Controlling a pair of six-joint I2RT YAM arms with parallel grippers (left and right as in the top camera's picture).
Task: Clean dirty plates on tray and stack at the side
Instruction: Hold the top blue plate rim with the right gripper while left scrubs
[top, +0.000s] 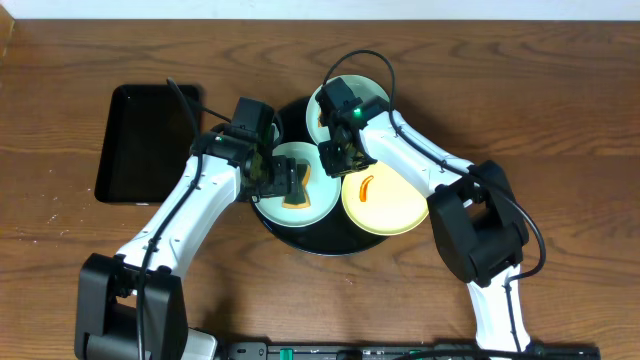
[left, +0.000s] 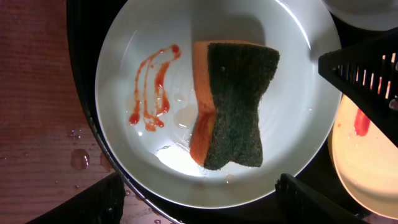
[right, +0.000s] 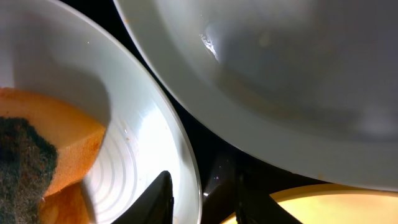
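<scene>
Sponge (left: 239, 106) flat on smeared plate (left: 155, 31)

The round black tray (top: 322, 244) holds two pale mint plates (top: 372, 92) and a yellow plate (top: 385, 205) streaked with red sauce.

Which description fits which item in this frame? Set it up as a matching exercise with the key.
Items:
1. sponge
2. yellow plate
3. rectangular black tray
4. front mint-blue plate

Descriptions:
a. on the table, left of the round tray
b. lying green side up on a plate
c. squiggly red sauce lines beside the sponge
d. one short red streak, on the round tray's right side

Pairs: 1-b, 2-d, 3-a, 4-c
</scene>
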